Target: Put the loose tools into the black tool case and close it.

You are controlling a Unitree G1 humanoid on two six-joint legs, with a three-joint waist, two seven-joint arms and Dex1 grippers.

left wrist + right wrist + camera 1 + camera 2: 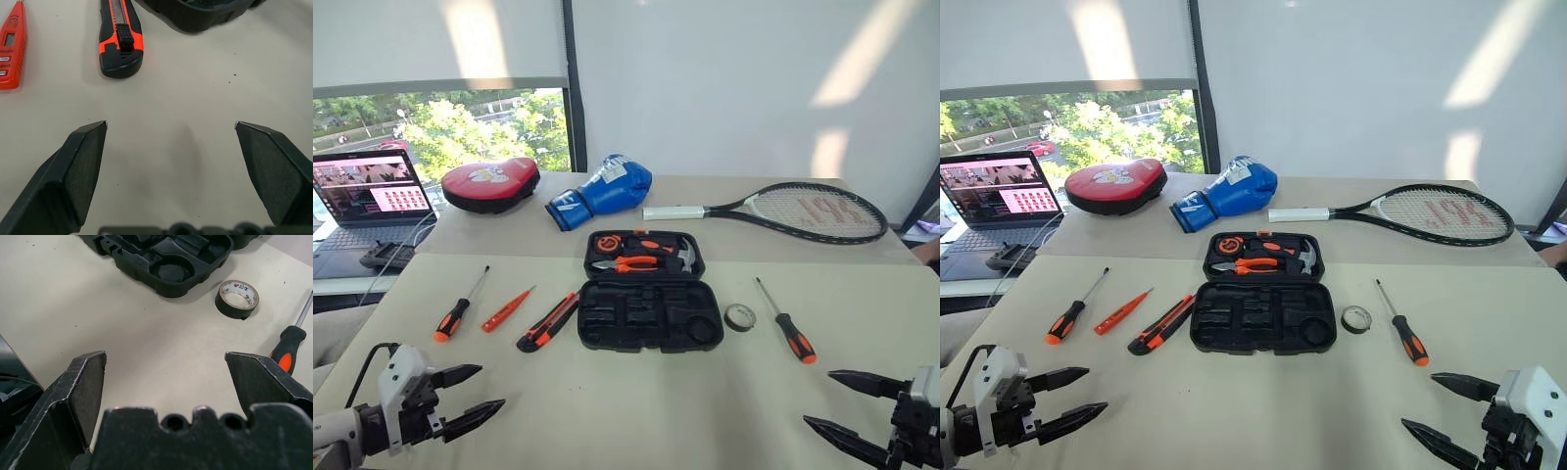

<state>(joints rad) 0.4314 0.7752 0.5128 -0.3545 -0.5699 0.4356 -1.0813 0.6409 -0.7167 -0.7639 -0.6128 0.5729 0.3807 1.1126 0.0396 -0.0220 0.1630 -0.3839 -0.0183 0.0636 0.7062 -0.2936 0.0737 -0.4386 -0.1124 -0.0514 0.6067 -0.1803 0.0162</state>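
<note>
Both black two-fingered end effectors, left (470, 396) and right (842, 405), gape empty; thin black-and-orange screwdrivers (456, 312) could roll when pinched off the beige tabletop (636, 401)

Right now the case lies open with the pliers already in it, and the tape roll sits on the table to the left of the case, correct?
Not quite. The tape roll lies to the right of the black tool case, as the left eye view shows. The case is open and the orange-handled pliers are inside.
</note>
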